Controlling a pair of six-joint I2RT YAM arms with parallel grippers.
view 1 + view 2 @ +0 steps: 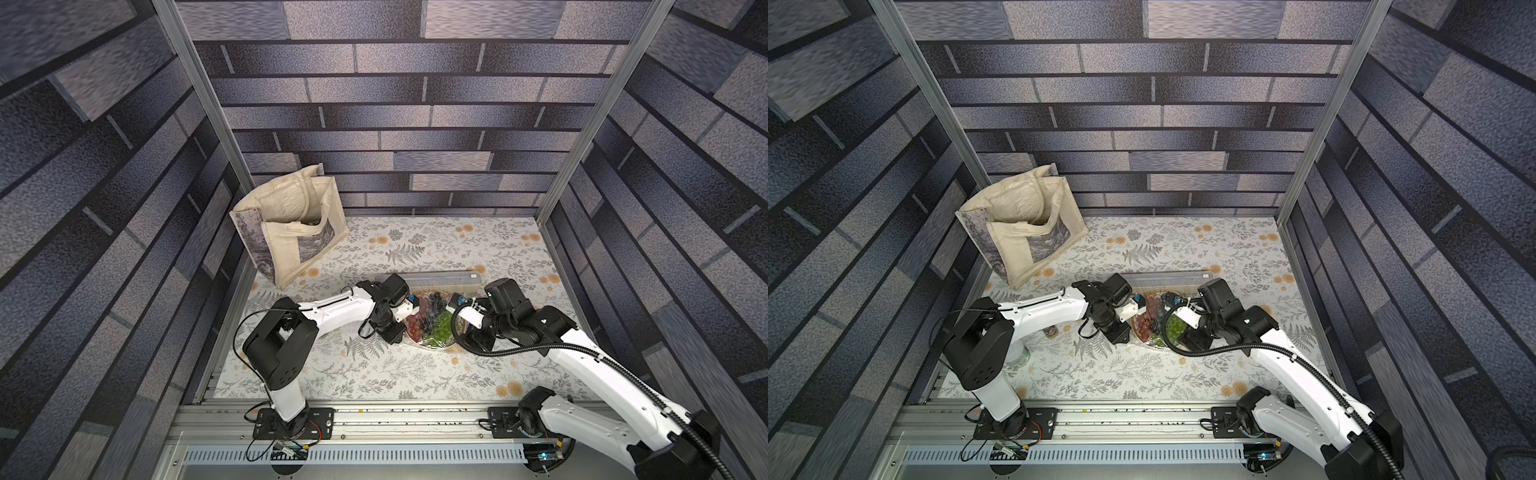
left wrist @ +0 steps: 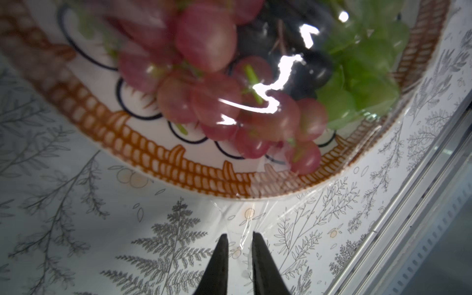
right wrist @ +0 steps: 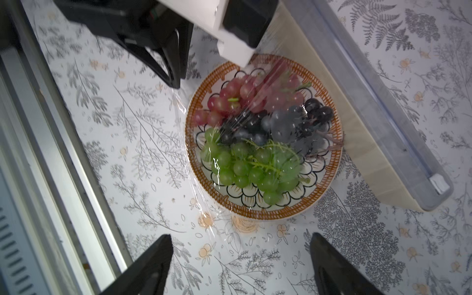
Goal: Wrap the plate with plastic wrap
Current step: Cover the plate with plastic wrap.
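Note:
The plate (image 3: 255, 212), with a woven-look tan rim and red, dark and green grapes, sits mid-table in both top views (image 1: 430, 345) (image 1: 1142, 332). Glossy plastic wrap (image 3: 194, 143) lies over it and spills onto the table at its near side. Its long pale dispenser box (image 3: 383, 115) (image 1: 440, 278) lies just behind the plate. My left gripper (image 2: 240, 236) (image 1: 397, 334) is at the plate's left edge, with its jaws a narrow gap apart. A wrinkled strand of plastic wrap (image 2: 246, 229) runs between them. My right gripper (image 3: 240, 236) (image 1: 476, 340) is wide open at the plate's right edge and holds nothing.
A cream tote bag (image 1: 291, 224) stands at the back left. A small jar (image 1: 1052, 331) shows beside the left arm. The metal rail (image 1: 374, 419) runs along the table's front edge, close to both grippers (image 3: 63, 153).

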